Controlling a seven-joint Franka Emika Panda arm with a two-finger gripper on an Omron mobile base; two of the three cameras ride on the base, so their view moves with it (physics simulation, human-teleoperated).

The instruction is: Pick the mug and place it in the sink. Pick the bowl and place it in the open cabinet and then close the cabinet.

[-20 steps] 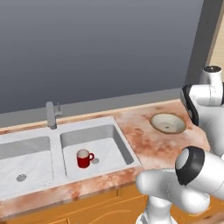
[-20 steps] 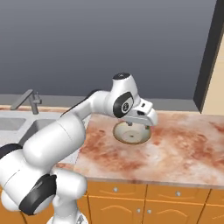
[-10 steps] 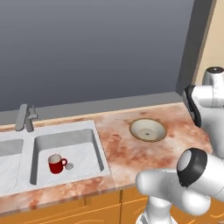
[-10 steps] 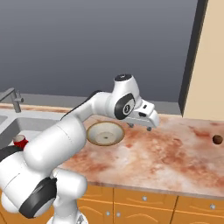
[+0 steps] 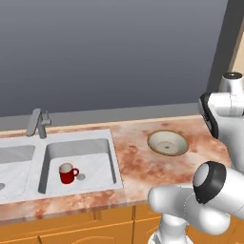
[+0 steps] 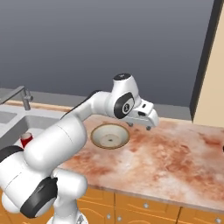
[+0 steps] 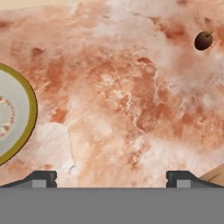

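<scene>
1. Right now the end effector [image 6: 146,123] hangs above the marbled reddish worktop [image 6: 175,153], just past the bowl's right side in the right base view, its fingers spread wide with nothing between them.
2. Its two dark fingertips [image 7: 41,178] rise far apart at the bottom of the hand view, over bare worktop [image 7: 131,96].
3. The bowl [image 5: 167,142] sits upright on the worktop [image 5: 138,162], toward the right end and nearer the back edge than the front, well apart from the sink.
4. It has a tan-olive rim and a pale inside with a greyish centre; in the right base view the bowl [image 6: 110,135] lies just beside the white forearm, and in the hand view a slice of the bowl [image 7: 13,113] shows at the left edge.
5. The sink [image 5: 112,157] is set into the left part of the worktop, with two basins and a grey faucet [image 5: 37,122] at its back edge.
6. The mug [image 5: 68,173] stands upright in the right basin, near its front wall, handle turned toward the round drain [image 5: 81,177] just beside it.
7. In the right base view the mug [image 6: 26,139] is partly hidden behind the arm, inside the sink [image 6: 35,121].
8. A small dark round thing [image 7: 203,40], too small to identify, lies on the worktop near the top right corner of the hand view.
9. Orange drawer fronts [image 6: 144,206] with small knobs run below the worktop's front edge.
</scene>
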